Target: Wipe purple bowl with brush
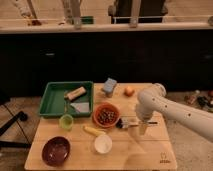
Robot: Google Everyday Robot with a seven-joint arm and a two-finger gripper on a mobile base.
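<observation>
The purple bowl [56,150] sits at the front left corner of the wooden table [135,150], empty. The brush [131,122] lies on the table right of the orange-red bowl [106,115], whitish head with dark bristles toward that bowl, thin handle pointing right. My gripper [142,127] hangs from the white arm [175,111] directly over the brush handle, far to the right of the purple bowl. The arm's wrist hides part of the handle.
A green tray [55,95] at back left holds a tan wooden block [75,93] and a grey piece. A green cup [66,121], a yellow banana-shaped piece [93,131], a white cup [103,143], a blue sponge [110,86] and an orange fruit [129,91] stand around.
</observation>
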